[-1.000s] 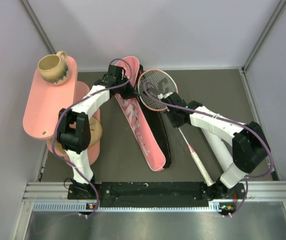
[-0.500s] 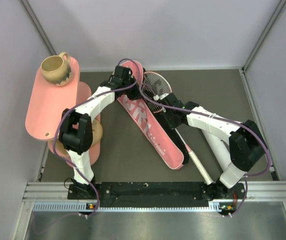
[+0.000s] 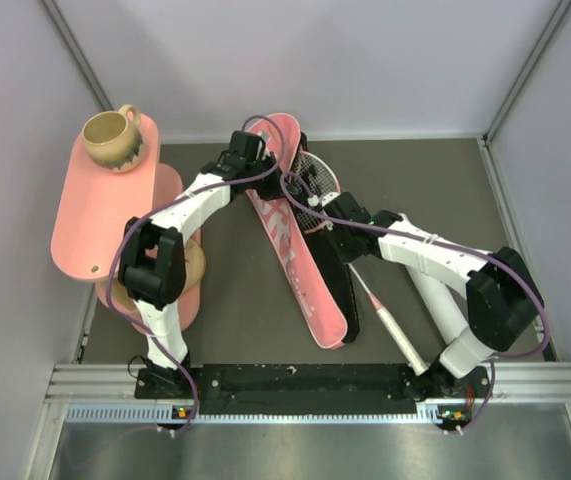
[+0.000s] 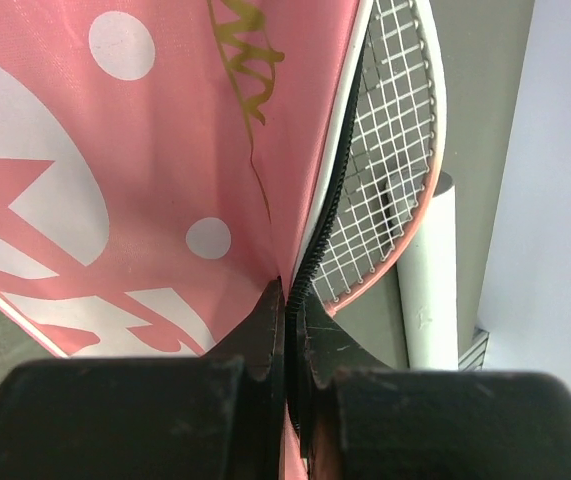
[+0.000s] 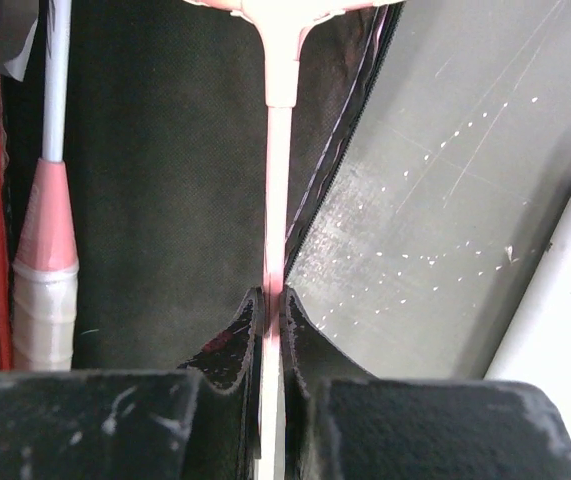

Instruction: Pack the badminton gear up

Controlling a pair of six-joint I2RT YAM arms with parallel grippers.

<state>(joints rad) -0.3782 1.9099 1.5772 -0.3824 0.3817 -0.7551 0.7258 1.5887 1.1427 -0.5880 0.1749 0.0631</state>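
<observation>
Left tool (image 4: 287,300) is pinched shut on the zip edge of the long pink racket-shaped fabric bag (image 4: 115,180) with the white lettering. It's up at the bag's wide head end, holding the top flap clear of the black lining. Right tool (image 5: 270,300) is clamped tight on the thin shaft of a pink-framed badminton racket (image 5: 277,170), a little below the throat.

Progress-wise I'd call it roughly halfway. The held racket's strung head sits in the mouth of the bag, partly tucked under the lifted flap, and my left wrist view shows strings poking out beside the zip. Its white-wrapped handle lies out over the dark grey worktop (image 3: 225,300) past the bag's right edge. So the racket is angled across the bag, not lined up inside it yet.

A second racket (image 5: 43,250), with a pale shaft, pink cone and white grip, looks to be lying on the lining just left of the held shaft. I reckon that one's already packed.

What's left, as I see it: get the handle in, then close the bag. The long white tube (image 4: 430,300) lies on the worktop off to the right of the bag, outside it. I can't spot any shuttlecocks in any view, so no idea on those. The zip is wide open too.
</observation>
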